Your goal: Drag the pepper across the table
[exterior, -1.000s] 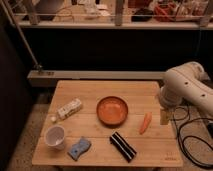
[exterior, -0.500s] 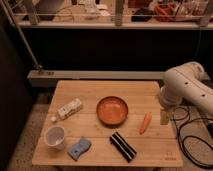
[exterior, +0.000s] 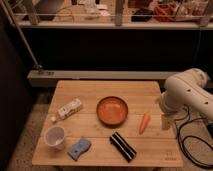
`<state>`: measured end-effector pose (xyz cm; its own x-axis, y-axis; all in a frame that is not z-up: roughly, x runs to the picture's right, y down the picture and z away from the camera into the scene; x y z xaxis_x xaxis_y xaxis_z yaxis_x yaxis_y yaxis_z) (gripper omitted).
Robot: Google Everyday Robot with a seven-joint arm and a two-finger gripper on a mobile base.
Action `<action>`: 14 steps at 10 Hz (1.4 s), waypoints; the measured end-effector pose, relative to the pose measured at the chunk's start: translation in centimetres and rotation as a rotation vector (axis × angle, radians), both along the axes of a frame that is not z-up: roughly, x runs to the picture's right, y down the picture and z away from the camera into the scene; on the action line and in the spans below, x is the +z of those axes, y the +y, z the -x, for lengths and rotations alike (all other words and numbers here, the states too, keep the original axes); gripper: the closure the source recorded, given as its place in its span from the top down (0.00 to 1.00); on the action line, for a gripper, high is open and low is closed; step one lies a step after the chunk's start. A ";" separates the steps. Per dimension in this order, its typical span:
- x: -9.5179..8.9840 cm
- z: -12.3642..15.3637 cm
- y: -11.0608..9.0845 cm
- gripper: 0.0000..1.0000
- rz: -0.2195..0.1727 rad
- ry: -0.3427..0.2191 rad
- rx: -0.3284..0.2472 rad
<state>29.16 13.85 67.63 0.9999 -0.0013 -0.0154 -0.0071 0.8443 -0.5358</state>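
The pincer [exterior: 166, 121] hangs below the bulky white arm [exterior: 187, 95] at the right edge of the tabletop [exterior: 100, 90], well above the wood. How far it is open I cannot tell. It holds nothing that can be seen. Just to its left lies the pepper [exterior: 144, 122], a slim orange-red taper flat on the planks, its thicker end pointing far and its tip pointing near and a little left. A thin strip of wood shows between the pepper and the pincer, so the two appear apart.

Left of the pepper, around the middle of the tabletop, sits the round orange-brown bowl [exterior: 112, 110]. Its inside shows only its own smooth surface. On the near side of the bowl, a black oblong package [exterior: 123, 146] lies slantwise close to the near edge.

Further left along the near edge rests a blue sponge-like pad [exterior: 79, 148], and just beyond it a white cup [exterior: 55, 136] stands upright near the near left corner. The inside looks pale, and what it contains cannot be made out. On the far side of the cup, a white carton [exterior: 69, 108] lies on its side, with a small white lump [exterior: 53, 119] just beside its left end.

A dark cable [exterior: 190, 145] loops over the floor to the right of the tabletop, under the arm.
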 end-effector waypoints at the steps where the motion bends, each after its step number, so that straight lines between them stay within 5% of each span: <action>1: 0.0 0.0 0.2 0.80 -0.001 -0.008 -0.006; 14: 2.6 -0.4 3.3 0.80 -0.016 -0.117 -0.156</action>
